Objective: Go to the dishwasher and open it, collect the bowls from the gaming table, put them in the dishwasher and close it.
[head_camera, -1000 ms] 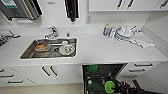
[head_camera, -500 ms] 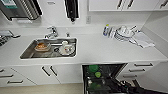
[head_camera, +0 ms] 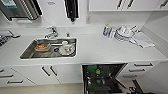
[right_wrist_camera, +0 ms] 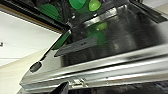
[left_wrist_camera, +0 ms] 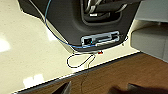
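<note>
Dishwasher (head_camera: 103,78) sits under the white bench (head_camera: 100,50), right of the sink (head_camera: 48,47), its door (right_wrist_camera: 105,57) dropped open toward the near side with green bowls (head_camera: 93,70) in the rack; the right wrist view shows the steel door close up, reflecting the green bowls above it. Sink holds dirty dishes (head_camera: 66,48), and a stack of plates (head_camera: 122,33) stands on the bench at far right beside a cloth (head_camera: 142,40). The left gripper is spread; whether the right gripper is spread or pressed together cannot be told.
</note>
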`<state>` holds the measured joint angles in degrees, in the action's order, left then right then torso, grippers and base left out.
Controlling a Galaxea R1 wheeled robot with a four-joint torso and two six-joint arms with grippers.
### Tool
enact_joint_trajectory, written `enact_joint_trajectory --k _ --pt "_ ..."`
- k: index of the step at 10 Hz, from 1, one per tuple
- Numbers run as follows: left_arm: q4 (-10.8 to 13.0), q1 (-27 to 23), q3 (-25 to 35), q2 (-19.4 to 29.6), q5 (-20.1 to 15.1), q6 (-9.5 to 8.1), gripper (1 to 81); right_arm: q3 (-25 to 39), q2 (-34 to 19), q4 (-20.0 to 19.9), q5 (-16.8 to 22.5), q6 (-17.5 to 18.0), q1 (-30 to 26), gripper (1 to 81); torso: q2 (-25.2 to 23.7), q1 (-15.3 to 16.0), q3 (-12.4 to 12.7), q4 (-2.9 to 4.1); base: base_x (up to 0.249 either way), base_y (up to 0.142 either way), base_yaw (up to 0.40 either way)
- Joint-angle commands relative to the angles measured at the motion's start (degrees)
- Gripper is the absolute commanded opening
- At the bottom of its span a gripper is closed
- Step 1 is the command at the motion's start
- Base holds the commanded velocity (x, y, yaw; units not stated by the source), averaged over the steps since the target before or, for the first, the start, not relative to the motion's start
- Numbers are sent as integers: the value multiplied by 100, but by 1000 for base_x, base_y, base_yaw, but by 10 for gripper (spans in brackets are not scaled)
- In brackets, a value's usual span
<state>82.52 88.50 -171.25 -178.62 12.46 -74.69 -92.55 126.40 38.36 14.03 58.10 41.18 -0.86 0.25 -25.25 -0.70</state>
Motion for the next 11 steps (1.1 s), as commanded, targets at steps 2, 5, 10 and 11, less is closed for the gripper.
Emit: enact_joint_trajectory --k 2,5,10,11 --pt "-96 67 -40 71 -200 7 811 371 -702 -4 267 -624 1519 811 0 0 0 0 0 0 0" --pt "-96 49 -40 186 -113 51 811 -330 -167 48 -57 -949 2575 811 -580 372 0 0 0 0 0" --pt "-60 -4 -40 89 -191 69 811 -1703 695 180 -656 -1196 3569 811 -1384 865 2 0 0 0 0" --pt "-104 -4 -40 80 -191 69 811 -1860 853 294 -656 -1196 3683 811 -1600 999 4 0 0 0 0"
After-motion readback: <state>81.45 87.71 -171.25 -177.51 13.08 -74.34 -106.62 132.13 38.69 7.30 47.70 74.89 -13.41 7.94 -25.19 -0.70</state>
